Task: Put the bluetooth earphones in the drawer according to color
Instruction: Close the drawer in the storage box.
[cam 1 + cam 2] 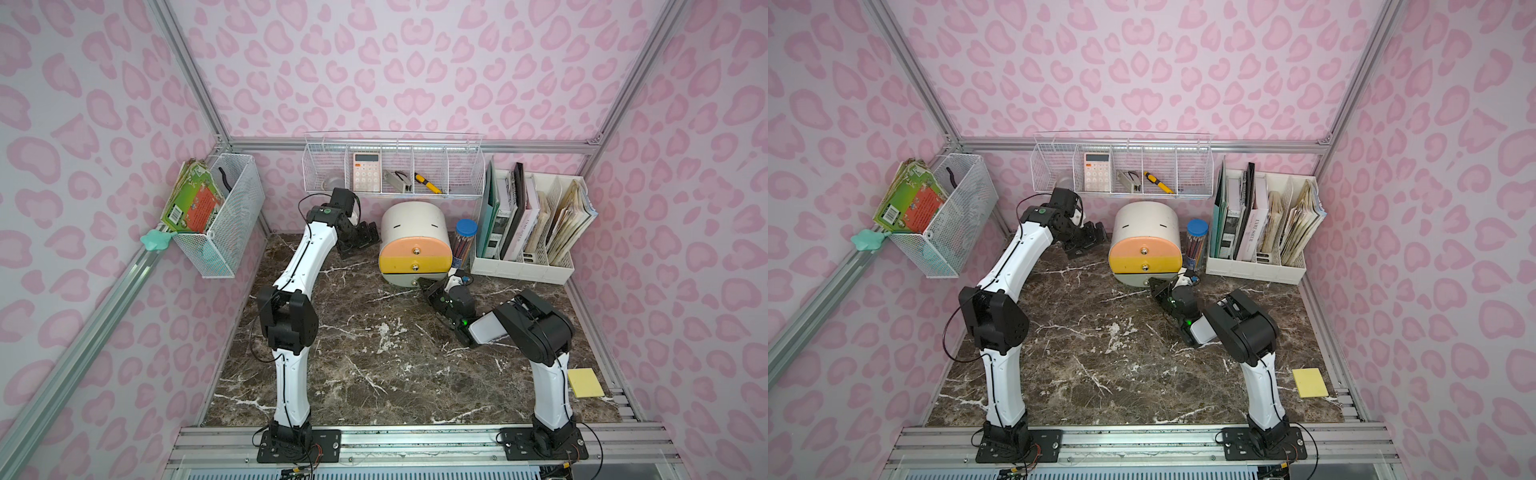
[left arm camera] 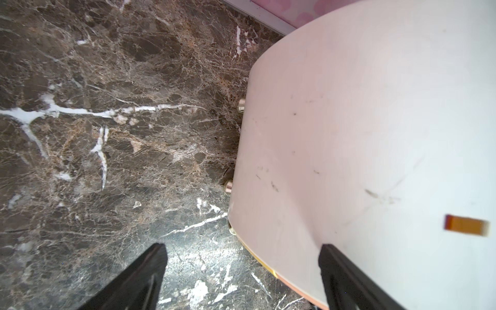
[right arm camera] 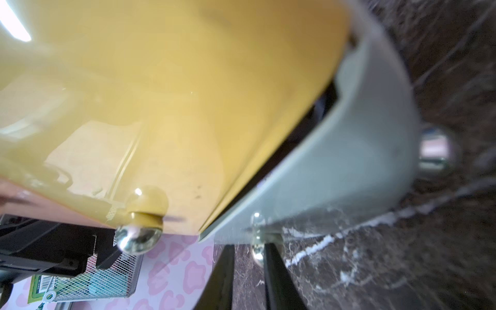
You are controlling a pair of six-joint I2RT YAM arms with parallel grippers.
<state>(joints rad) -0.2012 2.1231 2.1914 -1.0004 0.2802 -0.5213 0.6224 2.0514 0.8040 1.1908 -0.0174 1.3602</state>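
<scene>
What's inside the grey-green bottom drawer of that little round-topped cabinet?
Only a narrow dark gap shows between the grey-green drawer and the yellow drawer above it; nothing inside can be made out. The right gripper is shut on its knob.

White cabinet wall (image 2: 349,134) blocks the way beside one left finger (image 2: 346,279); bare marble tabletop (image 2: 107,139) lies open beyond the other.

We note walls (image 1: 415,62) papered pale with pink leopard blotches, edged by aluminium rails (image 1: 540,146). The tabletop (image 1: 374,374) is dark brown marble, white-veined. A wire shelf (image 1: 316,162) hangs on the back wall, a wire basket (image 1: 237,224) on a side wall. A white file rack (image 1: 519,268) stands in the far corner. Light is even and soft.
</scene>
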